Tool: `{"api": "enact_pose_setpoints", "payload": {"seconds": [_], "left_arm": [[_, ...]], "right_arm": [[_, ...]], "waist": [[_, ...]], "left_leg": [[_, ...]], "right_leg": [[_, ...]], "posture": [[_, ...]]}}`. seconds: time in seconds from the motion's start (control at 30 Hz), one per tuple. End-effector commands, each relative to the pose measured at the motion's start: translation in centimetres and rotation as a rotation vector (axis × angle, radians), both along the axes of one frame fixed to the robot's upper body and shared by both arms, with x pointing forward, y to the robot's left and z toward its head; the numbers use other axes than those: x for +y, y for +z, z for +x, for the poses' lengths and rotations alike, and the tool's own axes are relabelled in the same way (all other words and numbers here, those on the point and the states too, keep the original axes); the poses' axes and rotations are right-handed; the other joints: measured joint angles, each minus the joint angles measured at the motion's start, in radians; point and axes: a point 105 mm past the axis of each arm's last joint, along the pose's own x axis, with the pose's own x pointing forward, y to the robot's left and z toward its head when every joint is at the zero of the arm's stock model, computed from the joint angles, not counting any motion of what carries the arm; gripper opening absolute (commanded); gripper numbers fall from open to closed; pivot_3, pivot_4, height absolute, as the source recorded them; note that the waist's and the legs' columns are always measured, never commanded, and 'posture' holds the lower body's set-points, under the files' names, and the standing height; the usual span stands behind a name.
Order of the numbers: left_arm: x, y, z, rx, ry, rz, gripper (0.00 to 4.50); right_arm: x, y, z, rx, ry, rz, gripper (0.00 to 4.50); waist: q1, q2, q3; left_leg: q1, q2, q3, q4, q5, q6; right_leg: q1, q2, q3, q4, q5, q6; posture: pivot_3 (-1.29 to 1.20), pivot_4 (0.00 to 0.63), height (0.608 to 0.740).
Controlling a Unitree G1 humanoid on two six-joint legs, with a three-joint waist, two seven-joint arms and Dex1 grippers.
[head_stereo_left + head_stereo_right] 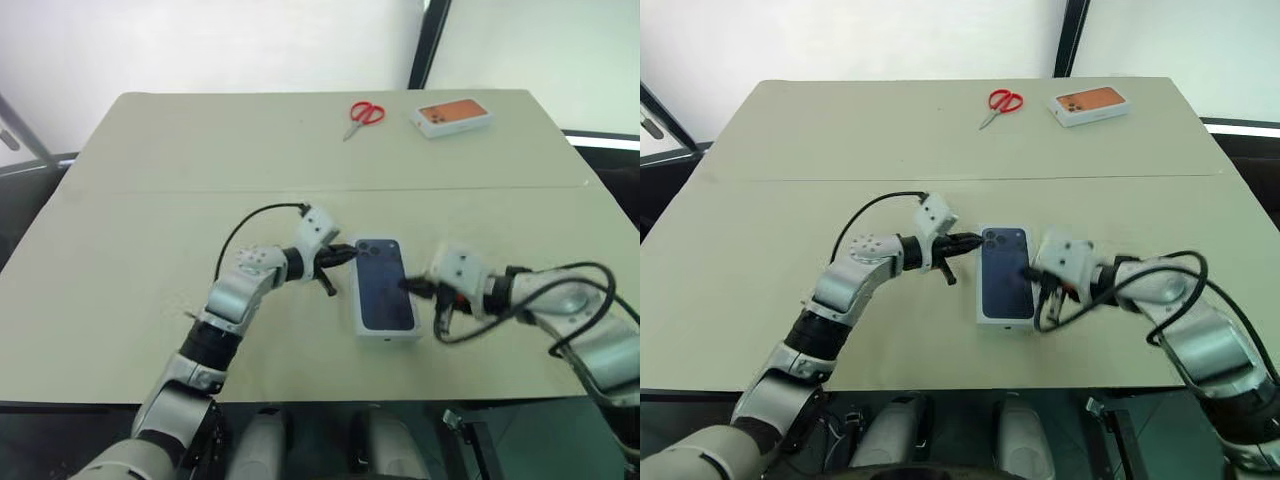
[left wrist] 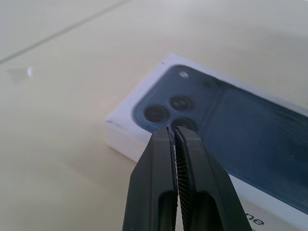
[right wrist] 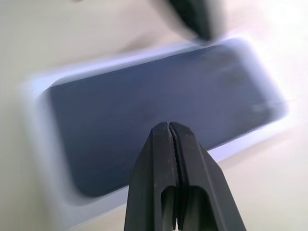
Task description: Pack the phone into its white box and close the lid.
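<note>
The lid (image 1: 385, 288), white with a dark blue phone printed on its top, lies flat on the table near the front, its white sides reaching the tabletop. The phone and the white box are hidden under it. My left gripper (image 1: 350, 253) is shut, its tip at the lid's far left corner, over the printed camera lenses (image 2: 168, 108). From the other side, my right gripper (image 1: 410, 286) is also shut, its tip over the lid's right edge (image 3: 154, 96). Neither holds anything. Whether the tips touch the lid is unclear.
Red-handled scissors (image 1: 364, 114) lie at the table's far side. Next to them, at the far right, sits a small white box with an orange phone picture (image 1: 452, 116). The table's front edge (image 1: 320, 400) runs just below the lid.
</note>
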Motion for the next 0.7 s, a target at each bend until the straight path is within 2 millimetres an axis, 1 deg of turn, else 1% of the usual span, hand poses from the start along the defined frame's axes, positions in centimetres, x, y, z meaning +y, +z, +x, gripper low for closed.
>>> {"api": "enact_pose_setpoints", "payload": {"seconds": [0.03,0.1,0.13,0.17,0.27,0.33,0.4,0.43,0.5,0.57,0.63,0.7], "left_arm": [[5.0,4.1,0.1,-0.151,0.153,-0.080,0.18],[7.7,4.4,-0.3,-0.169,0.226,-0.072,0.18],[9.5,4.5,-0.6,-0.176,0.274,-0.068,0.18],[10.6,4.6,-0.8,-0.181,0.304,-0.065,0.18],[15.8,3.0,-2.4,-0.166,0.438,0.006,0.18],[17.8,2.5,-3.7,-0.152,0.499,0.008,0.18],[18.8,2.2,-4.7,-0.149,0.538,0.004,0.18],[18.8,2.1,-4.9,-0.150,0.549,0.005,0.18],[19.9,1.7,-5.9,-0.141,0.594,0.001,0.18],[20.7,1.4,-6.7,-0.129,0.627,-0.018,0.18],[20.2,1.4,-6.8,-0.127,0.637,-0.022,0.18],[20.6,1.0,-7.2,-0.127,0.651,0.009,0.18]], "right_arm": [[-1.9,3.1,2.6,-0.099,-0.136,0.141,0.03],[-2.6,4.0,3.5,-0.115,-0.168,0.215,0.03],[-3.0,4.4,3.9,-0.118,-0.187,0.257,0.03],[-3.4,4.7,4.2,-0.119,-0.198,0.285,0.03],[-5.0,4.8,5.5,-0.121,-0.251,0.329,0.03],[-5.9,4.4,6.1,-0.118,-0.269,0.327,0.03],[-6.4,4.0,6.6,-0.106,-0.275,0.328,0.03],[-6.8,3.9,6.8,-0.102,-0.276,0.327,0.03],[-6.6,3.5,6.9,-0.087,-0.252,0.324,0.03],[-6.6,3.2,7.1,-0.078,-0.238,0.334,0.03],[-7.3,3.2,7.4,-0.070,-0.236,0.340,0.03],[-6.5,2.9,7.4,-0.041,-0.184,0.342,0.03]], "waist": [[-0.004,0.000,0.000],[-0.001,0.001,0.000],[-0.002,0.001,0.000],[0.000,0.001,0.000],[0.001,0.002,0.000],[0.000,0.002,0.001],[0.004,0.002,0.001],[0.006,0.002,0.001],[0.007,0.002,0.001],[0.001,0.002,0.001],[0.000,0.002,0.001],[-0.001,0.002,0.001]], "left_leg": [[0.000,0.000,0.000,0.000,0.000,-0.001],[0.000,0.000,0.000,-0.001,0.001,-0.001],[0.000,0.000,0.001,-0.002,0.000,-0.001],[0.000,0.000,0.001,-0.002,0.000,-0.001],[0.000,0.000,0.001,-0.001,-0.002,0.003],[0.000,-0.001,0.001,-0.001,-0.002,0.003],[0.000,-0.001,0.001,-0.002,-0.002,0.003],[0.000,-0.001,0.001,-0.001,-0.002,0.003],[-0.001,-0.001,0.001,-0.001,-0.002,0.003],[-0.001,-0.001,0.002,-0.001,-0.002,0.003],[-0.001,-0.001,0.002,-0.002,-0.002,0.003],[0.000,0.000,0.002,-0.002,-0.002,0.003]], "right_leg": [[0.000,0.000,0.000,0.000,0.000,0.000],[-0.001,0.000,0.000,0.000,0.000,0.000],[-0.001,0.000,0.000,0.000,0.000,0.000],[-0.001,0.000,0.000,-0.001,0.000,0.000],[-0.001,0.000,0.001,-0.001,0.000,0.000],[-0.001,-0.001,0.001,-0.001,0.000,0.000],[-0.001,-0.001,0.001,-0.001,0.000,0.000],[-0.001,-0.001,0.001,-0.001,0.000,0.000],[-0.001,-0.002,0.001,-0.001,0.000,0.000],[-0.001,-0.002,0.001,-0.001,0.000,0.000],[-0.001,-0.001,0.001,-0.001,0.000,0.000],[-0.001,-0.001,0.001,-0.001,0.000,0.000]], "posture": [[0.00,0.150,0.698],[0.00,0.150,0.698],[0.00,0.150,0.698],[0.00,0.150,0.698],[0.00,0.150,0.698],[0.00,0.150,0.698],[0.00,0.150,0.698],[0.00,0.150,0.698],[0.00,0.150,0.698],[0.00,0.150,0.698],[0.00,0.150,0.698],[0.00,0.150,0.698]]}}
